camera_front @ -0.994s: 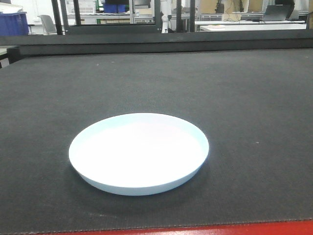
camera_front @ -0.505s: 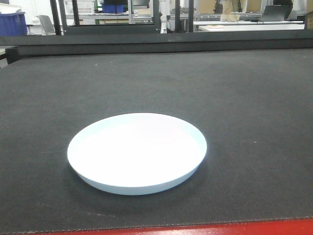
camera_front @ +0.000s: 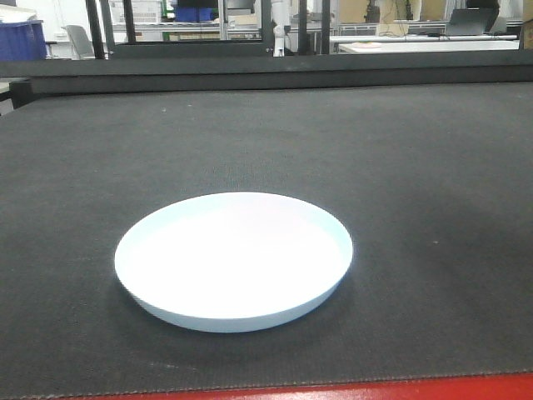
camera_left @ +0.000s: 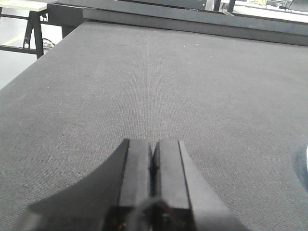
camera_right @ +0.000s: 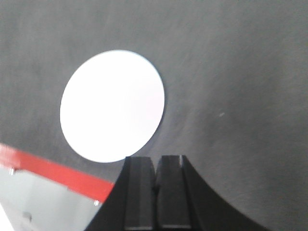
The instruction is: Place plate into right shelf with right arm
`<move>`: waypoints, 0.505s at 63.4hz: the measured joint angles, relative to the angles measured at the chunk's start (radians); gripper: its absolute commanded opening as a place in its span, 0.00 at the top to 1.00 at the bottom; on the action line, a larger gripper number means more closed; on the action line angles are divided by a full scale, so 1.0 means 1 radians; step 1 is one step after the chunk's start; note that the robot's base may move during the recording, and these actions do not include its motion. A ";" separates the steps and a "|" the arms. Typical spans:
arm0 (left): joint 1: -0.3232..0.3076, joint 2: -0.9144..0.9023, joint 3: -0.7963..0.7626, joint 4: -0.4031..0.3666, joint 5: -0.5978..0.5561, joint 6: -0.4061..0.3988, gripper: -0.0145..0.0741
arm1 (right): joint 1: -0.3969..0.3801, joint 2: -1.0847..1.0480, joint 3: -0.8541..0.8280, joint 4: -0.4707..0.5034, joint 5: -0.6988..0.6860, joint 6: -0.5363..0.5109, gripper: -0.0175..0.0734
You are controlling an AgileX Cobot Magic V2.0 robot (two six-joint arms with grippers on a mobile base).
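Here plate point(camera_front: 233, 260) flat, rim up, on dark table point(camera_front: 416, 167)

Table point(camera_front: 433, 150): dark textured top, red front edge.
Far background: blue bin point(camera_front: 22, 39) at left, white desk point(camera_front: 416, 43) at right, black uprights point(camera_front: 96, 29).
Light: bright, even.

The left gripper point(camera_left: 152, 161) has two flat, matte black fingers point(camera_left: 136, 168) of rectangular section, each with squared tips and a lighter edge line along the upper face. Behind the fingers the body widens into a curved black housing. The right gripper point(camera_right: 155, 168) is of the same pattern: two black slab fingers point(camera_right: 172, 185) with straight front edges, flaring rearward into a smooth black housing with concave sides.
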 measured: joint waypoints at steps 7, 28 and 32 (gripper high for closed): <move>0.000 0.000 0.000 0.000 0.000 0.000 0.89 | 0.094 0.102 0.000 -0.012 -0.011 0.029 0.75; 0.000 0.000 0.000 0.000 0.000 0.000 0.89 | 0.267 0.411 0.000 -0.183 -0.139 0.164 0.59; 0.000 0.000 0.000 0.000 0.000 0.000 0.89 | 0.269 0.450 0.000 -0.183 -0.157 0.169 0.40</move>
